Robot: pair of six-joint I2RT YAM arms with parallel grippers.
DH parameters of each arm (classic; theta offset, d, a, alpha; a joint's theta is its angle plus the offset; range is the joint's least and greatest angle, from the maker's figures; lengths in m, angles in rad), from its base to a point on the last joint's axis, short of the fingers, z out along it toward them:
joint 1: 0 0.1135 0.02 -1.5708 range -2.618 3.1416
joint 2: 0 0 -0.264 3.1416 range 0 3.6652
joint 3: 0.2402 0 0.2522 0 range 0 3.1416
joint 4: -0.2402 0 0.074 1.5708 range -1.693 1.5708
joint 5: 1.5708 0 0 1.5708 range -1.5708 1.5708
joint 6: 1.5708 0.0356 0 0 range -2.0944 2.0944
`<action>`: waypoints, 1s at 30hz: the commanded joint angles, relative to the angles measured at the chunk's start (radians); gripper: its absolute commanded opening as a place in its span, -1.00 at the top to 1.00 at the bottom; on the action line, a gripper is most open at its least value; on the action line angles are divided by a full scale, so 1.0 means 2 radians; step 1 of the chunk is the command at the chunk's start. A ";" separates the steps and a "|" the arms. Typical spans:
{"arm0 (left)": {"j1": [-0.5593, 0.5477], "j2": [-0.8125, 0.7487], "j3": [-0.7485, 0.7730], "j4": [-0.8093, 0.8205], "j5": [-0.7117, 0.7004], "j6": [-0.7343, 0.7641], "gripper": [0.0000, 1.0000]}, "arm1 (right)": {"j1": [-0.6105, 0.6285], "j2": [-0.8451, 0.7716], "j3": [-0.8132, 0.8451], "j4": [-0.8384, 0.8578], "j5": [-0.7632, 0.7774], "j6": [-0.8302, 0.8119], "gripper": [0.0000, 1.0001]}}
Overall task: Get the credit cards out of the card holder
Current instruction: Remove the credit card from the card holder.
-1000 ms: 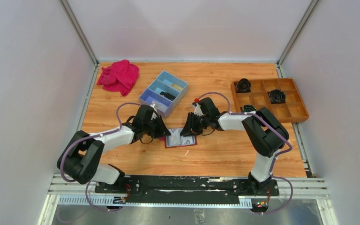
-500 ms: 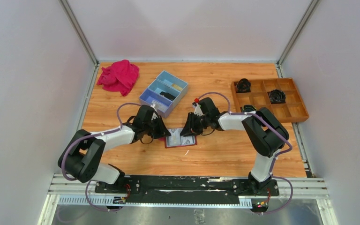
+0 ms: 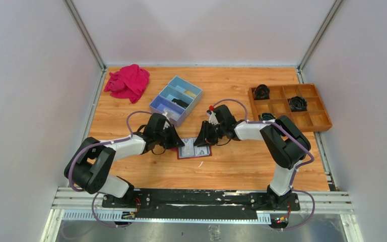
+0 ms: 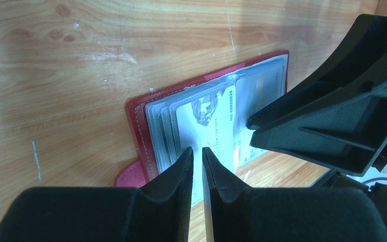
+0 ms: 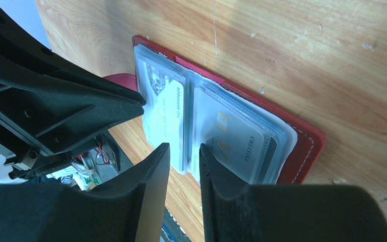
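Observation:
The dark red card holder [image 3: 195, 151] lies open on the wooden table between both grippers. Grey see-through pockets hold several whitish credit cards [image 4: 211, 116]. Its pink-red tab [image 4: 131, 176] sticks out at one side. My left gripper [image 4: 198, 149] is shut to a thin slit, tips down over a white card, and only card and wood show through the slit. My right gripper [image 5: 184, 147] stands narrowly open over the middle fold, one finger above the right-hand pocket's card [image 5: 237, 136]. In the top view the left gripper [image 3: 175, 142] and right gripper [image 3: 201, 142] flank the holder.
A blue three-compartment box [image 3: 176, 99] sits just behind the left gripper. A bright pink cloth [image 3: 128, 81] lies at the back left. A wooden compartment tray [image 3: 327, 121] with black items [image 3: 297, 103] stands at the back right. White walls enclose three sides.
The left arm's elbow has shifted slightly. Both grippers and the holder stay where they were.

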 commanded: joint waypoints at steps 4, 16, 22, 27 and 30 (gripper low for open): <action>0.000 -0.012 -0.018 0.000 -0.020 0.000 0.64 | -0.008 0.010 -0.007 -0.002 -0.003 -0.002 0.35; 0.000 -0.016 -0.029 0.000 -0.027 -0.004 0.64 | -0.008 0.012 -0.004 -0.002 -0.004 -0.002 0.35; 0.000 -0.019 -0.029 -0.001 -0.031 -0.005 0.64 | -0.008 0.012 -0.004 -0.002 -0.005 -0.002 0.35; 0.000 -0.017 -0.031 -0.001 -0.030 -0.006 0.64 | -0.007 0.012 -0.002 -0.002 -0.006 -0.003 0.35; 0.000 -0.020 -0.034 -0.001 -0.034 -0.008 0.64 | -0.008 0.013 -0.002 -0.002 -0.006 -0.003 0.35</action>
